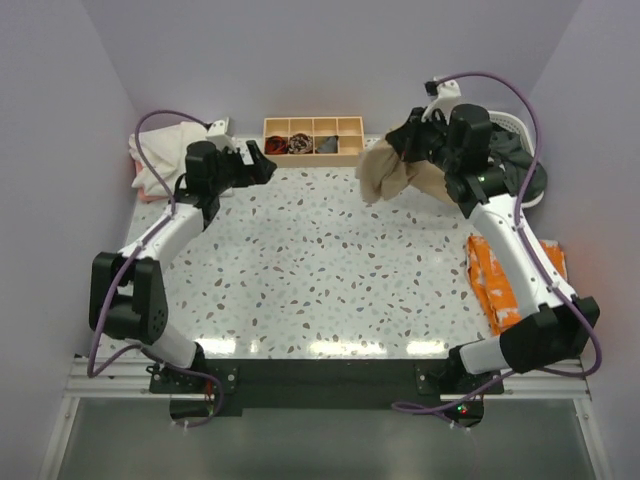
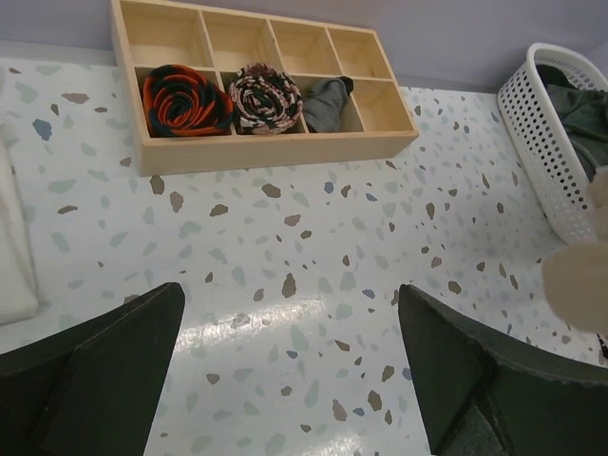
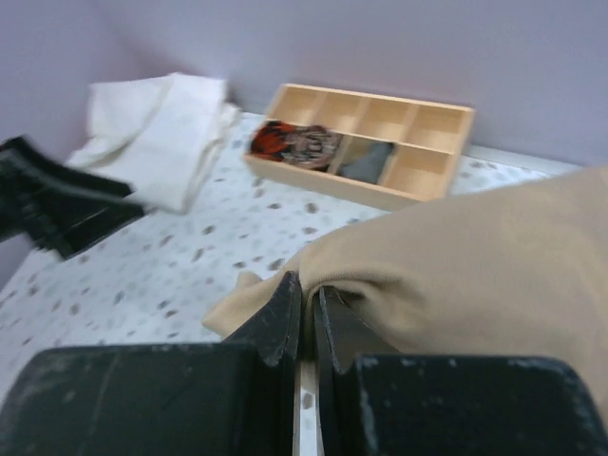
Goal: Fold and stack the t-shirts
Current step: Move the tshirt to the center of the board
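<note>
Black fingers of the right gripper (image 3: 306, 290) pinch tight on a soft, floppy tan t-shirt (image 3: 475, 266), lifted in a bunch over the speckled table (image 2: 285, 237). The left gripper (image 2: 290, 294) is wide open and holds nothing, with smooth bare tabletop between its fingers. Beyond them sits a boxy wooden tray (image 2: 266, 147). A cream t-shirt (image 2: 14, 256) lies to their left.

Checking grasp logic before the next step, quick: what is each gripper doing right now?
Left gripper: open, holding nothing.
Right gripper: shut on the tan t-shirt.
</note>
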`<state>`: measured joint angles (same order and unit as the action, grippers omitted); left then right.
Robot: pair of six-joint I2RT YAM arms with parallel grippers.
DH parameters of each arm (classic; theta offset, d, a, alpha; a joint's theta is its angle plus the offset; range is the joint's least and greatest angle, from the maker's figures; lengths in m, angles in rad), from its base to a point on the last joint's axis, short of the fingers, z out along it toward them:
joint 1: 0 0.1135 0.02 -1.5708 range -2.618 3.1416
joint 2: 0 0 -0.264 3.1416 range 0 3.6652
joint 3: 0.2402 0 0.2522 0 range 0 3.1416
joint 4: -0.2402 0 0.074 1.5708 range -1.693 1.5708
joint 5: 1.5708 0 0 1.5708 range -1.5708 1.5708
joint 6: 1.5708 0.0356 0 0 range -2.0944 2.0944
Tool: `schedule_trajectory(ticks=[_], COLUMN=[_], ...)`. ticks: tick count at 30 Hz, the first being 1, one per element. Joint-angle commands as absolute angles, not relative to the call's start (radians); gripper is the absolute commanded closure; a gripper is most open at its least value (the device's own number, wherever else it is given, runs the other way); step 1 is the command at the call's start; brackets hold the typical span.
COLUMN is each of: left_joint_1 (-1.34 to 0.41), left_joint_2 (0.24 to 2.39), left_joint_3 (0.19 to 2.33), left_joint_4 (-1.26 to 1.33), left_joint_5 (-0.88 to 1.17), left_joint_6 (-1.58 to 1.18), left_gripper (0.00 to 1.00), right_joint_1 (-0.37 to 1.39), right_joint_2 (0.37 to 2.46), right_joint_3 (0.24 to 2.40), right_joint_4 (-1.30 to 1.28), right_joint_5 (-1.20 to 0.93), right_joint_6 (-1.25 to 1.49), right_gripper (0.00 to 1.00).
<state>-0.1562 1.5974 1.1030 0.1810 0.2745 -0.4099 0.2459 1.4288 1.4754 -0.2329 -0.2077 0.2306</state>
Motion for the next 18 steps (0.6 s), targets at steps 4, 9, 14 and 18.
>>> schedule_trajectory(ticks=[4, 9, 14, 18], left_joint_1=[-0.163, -0.163, -0.164, -0.17], left_joint_2=[1.286, 1.068, 0.971, 0.95], left_joint_3=[0.971, 0.862, 0.815, 0.709], left_joint_4=[0.143, 0.114, 0.06, 0.058], left_joint_5=[0.151, 0.138, 0.204, 0.337], left_joint_6=[-0.399, -0.403, -0.394, -0.403], left_gripper=[0.0, 0.0, 0.0, 0.03], right_joint_1=[0.385, 0.405, 0.422, 0.422], right_joint_2=[1.186, 1.094, 1.109, 1.231], right_joint_3=[1.402, 1.332, 1.217, 1.094], right_joint_4=[-0.21, -0.199, -0.319, -0.423], right_joint_5=[-0.491, -0.581, -0.456, -0.255], right_joint_6=[0.293, 0.34, 0.341, 0.279], right_gripper=[1.0, 0.99, 0.91, 1.0])
